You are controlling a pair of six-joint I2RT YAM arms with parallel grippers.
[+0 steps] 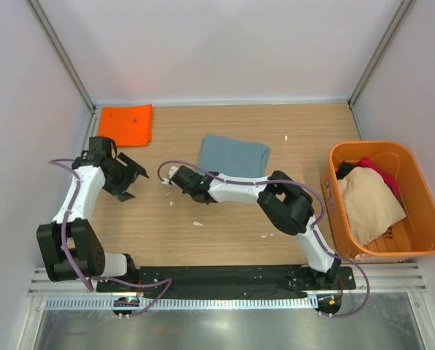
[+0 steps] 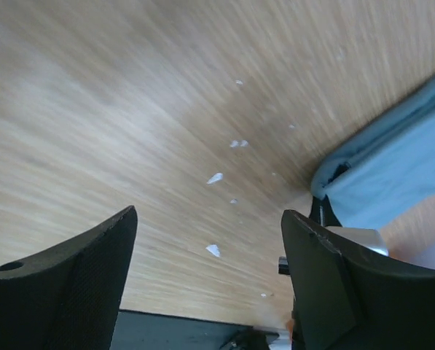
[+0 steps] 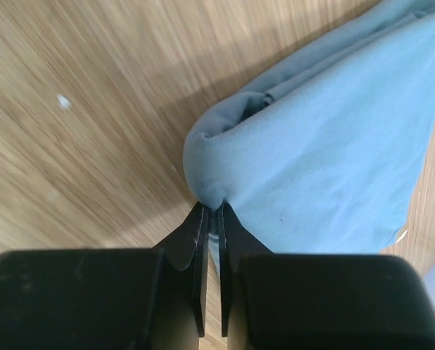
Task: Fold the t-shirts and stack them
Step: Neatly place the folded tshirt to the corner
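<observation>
wooden tabletop [image 1: 224,226] carried the folded grey-blue t-shirt [image 1: 233,155] near its far edge. it seemed soft, light, best pinched at a corner; right gripper [image 3: 212,211] was closed on one, left gripper [image 1: 130,181] open.

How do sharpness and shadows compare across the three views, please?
Top external: sharp, evenly lit, only faint shadows. Left wrist: the table shows wood grain smeared by blur, and the left gripper looks crisp-edged. Right wrist: the grey-blue t-shirt is fairly crisp and shadows the wood beside it, while the right gripper is dark and out of focus.
</observation>
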